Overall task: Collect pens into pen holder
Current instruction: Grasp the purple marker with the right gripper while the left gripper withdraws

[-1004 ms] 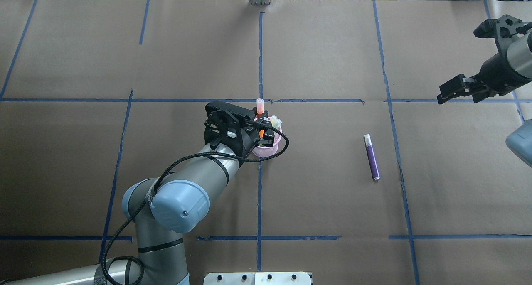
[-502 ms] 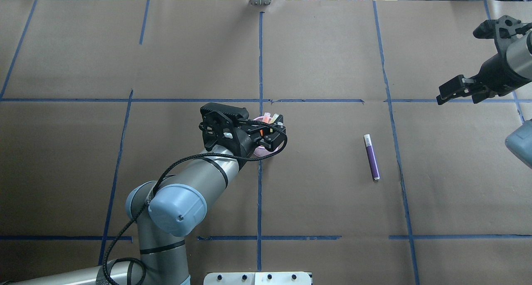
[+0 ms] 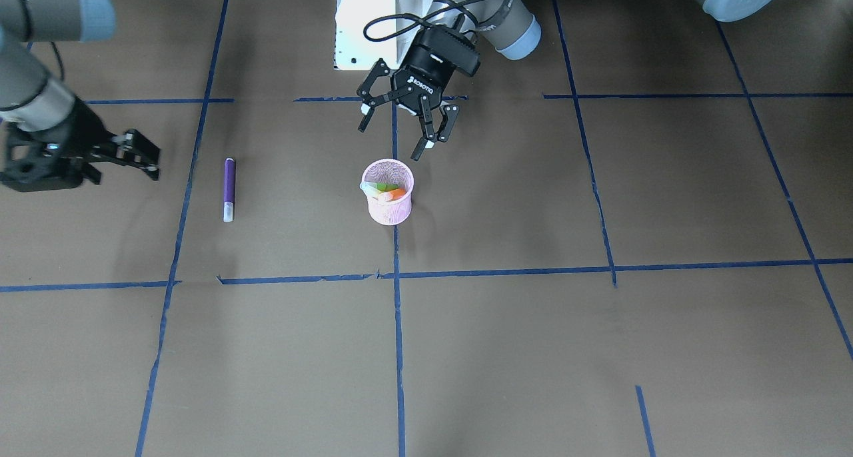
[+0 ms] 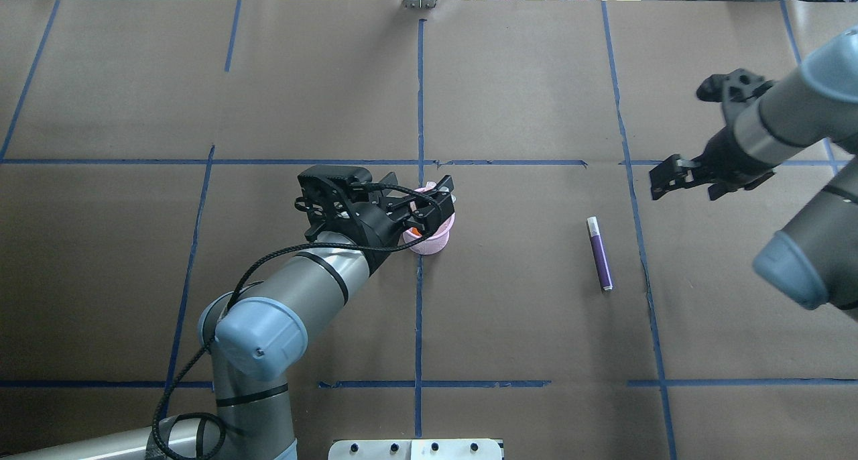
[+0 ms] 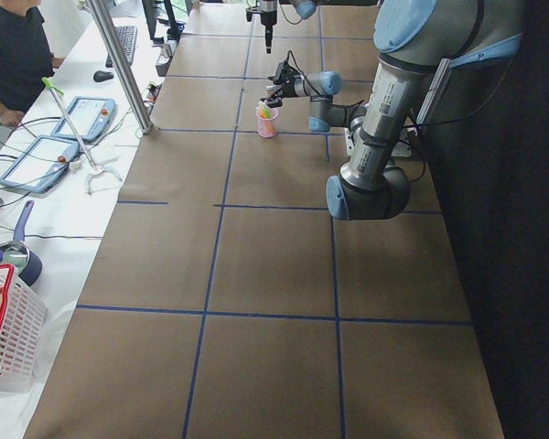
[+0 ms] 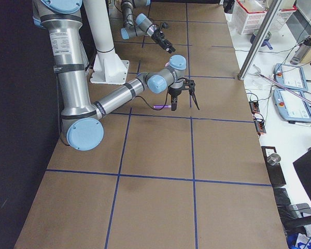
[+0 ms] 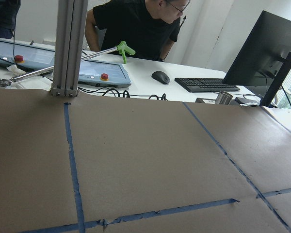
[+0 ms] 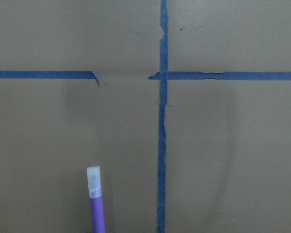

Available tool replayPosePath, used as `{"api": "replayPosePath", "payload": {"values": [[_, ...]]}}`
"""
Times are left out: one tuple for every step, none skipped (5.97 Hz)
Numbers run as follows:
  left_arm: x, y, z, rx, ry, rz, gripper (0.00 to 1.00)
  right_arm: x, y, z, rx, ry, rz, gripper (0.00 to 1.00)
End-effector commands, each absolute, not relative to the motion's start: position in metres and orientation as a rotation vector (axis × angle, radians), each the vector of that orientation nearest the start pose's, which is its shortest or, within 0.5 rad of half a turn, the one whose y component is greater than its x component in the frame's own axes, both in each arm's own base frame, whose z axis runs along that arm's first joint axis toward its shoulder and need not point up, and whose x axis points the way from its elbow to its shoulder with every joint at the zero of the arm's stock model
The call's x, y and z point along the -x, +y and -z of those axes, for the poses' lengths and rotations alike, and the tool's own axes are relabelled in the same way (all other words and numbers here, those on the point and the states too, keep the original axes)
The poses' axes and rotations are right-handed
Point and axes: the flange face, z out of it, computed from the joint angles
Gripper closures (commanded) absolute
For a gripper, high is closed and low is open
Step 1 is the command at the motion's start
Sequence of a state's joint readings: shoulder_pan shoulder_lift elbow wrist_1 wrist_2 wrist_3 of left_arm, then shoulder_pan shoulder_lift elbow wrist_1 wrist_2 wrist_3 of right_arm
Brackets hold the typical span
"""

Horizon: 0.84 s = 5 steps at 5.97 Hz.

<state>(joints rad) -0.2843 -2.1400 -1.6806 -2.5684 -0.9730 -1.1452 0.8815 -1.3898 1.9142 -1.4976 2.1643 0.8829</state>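
Brown paper with blue tape gridlines covers the table (image 4: pixel 523 84). Small round pink wire-mesh pen holder (image 3: pixel 388 200) stands upright near the table's centre, on a tape line. Slim orange pen (image 3: pixel 396 194) and slim green pen (image 3: pixel 384 186) sit inside it, whitish caps leaning on the rim.

Slim purple pen with translucent whitish cap (image 4: pixel 600 253) lies flat on the paper, well apart from the pen holder, on its robot-right side. Long axis runs roughly away from the robot, cap at the far end.

Right gripper (image 4: pixel 670 178) hovers near the purple pen, to one side of it and further from the pen holder; its wrist view shows only the cap end low in frame. Its fingers (image 3: pixel 143 156) are wide open and hold nothing. Right arm is clearly nearer the purple pen, so that pick likely falls to it; the fingers would need to straddle the barrel crosswise.

Left gripper (image 3: pixel 396 124) hangs just above the pen holder on the robot's side, fingers (image 3: pixel 421 149) spread wide, empty, touching nothing.
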Motion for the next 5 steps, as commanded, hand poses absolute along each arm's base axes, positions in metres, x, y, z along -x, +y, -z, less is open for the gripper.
{"api": "replayPosePath", "payload": {"values": [[-0.518,-0.376,-0.176,-0.988,1.28,0.322,0.0,0.351,-0.465,-0.392,0.034,-0.797,0.02,0.0],[-0.511,-0.4,-0.181,-0.969,1.162,0.196,0.0,0.378,-0.466,-0.394,0.024,-0.766,0.038,0.0],[-0.502,-0.421,-0.197,-0.936,1.083,0.123,0.0,0.397,-0.466,-0.398,0.036,-0.749,0.05,0.0],[-0.487,-0.439,-0.21,-0.926,0.981,0.025,0.0,0.41,-0.467,-0.399,0.046,-0.744,0.05,0.0],[-0.482,-0.443,-0.227,-0.901,0.933,-0.013,0.0,0.427,-0.478,-0.404,0.06,-0.731,0.052,0.01]]}}
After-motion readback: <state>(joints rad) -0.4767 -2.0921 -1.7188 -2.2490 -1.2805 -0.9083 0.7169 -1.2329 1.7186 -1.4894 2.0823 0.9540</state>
